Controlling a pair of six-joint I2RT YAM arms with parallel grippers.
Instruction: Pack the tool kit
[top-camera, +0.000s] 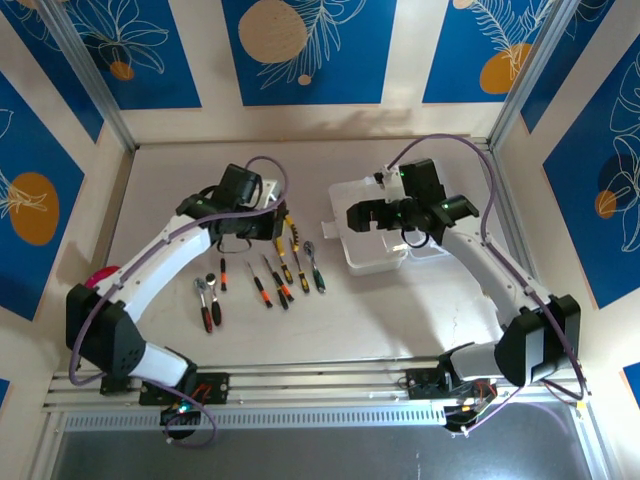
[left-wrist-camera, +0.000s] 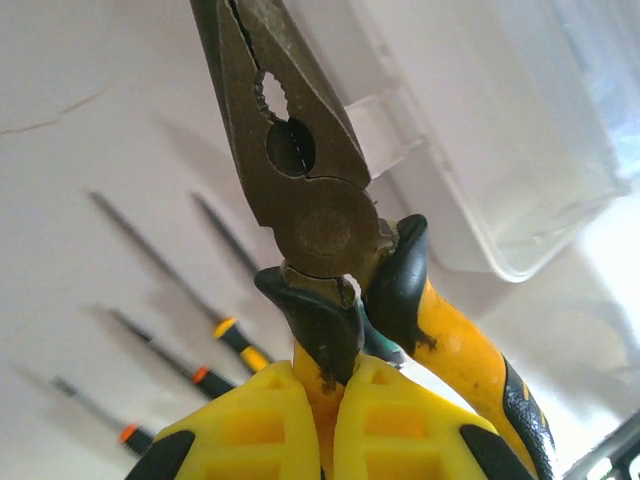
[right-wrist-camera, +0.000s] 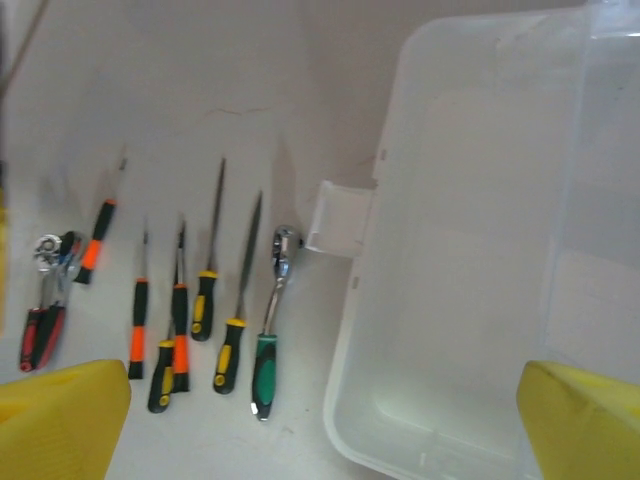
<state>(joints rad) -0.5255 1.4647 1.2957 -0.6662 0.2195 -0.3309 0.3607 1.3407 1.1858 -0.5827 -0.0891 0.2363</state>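
Nearest, the screwdrivers (top-camera: 262, 286) and green ratchet (top-camera: 317, 270) lie in a loose row on the surface (top-camera: 400, 310), handles toward the near edge, all but two crossed screwdrivers apart enough, I judge, for single picks; just beyond the row the left gripper (top-camera: 275, 225) is clamped nearly shut on one handle of the yellow pliers (left-wrist-camera: 310, 200), nose pointing away from the fingers, likely so the nose enters the box (top-camera: 385, 235) first; the box sits open to the right of the row; over it hovers the right gripper (right-wrist-camera: 320, 420), spread fully wide and holding nothing, perhaps ready to steady the box.
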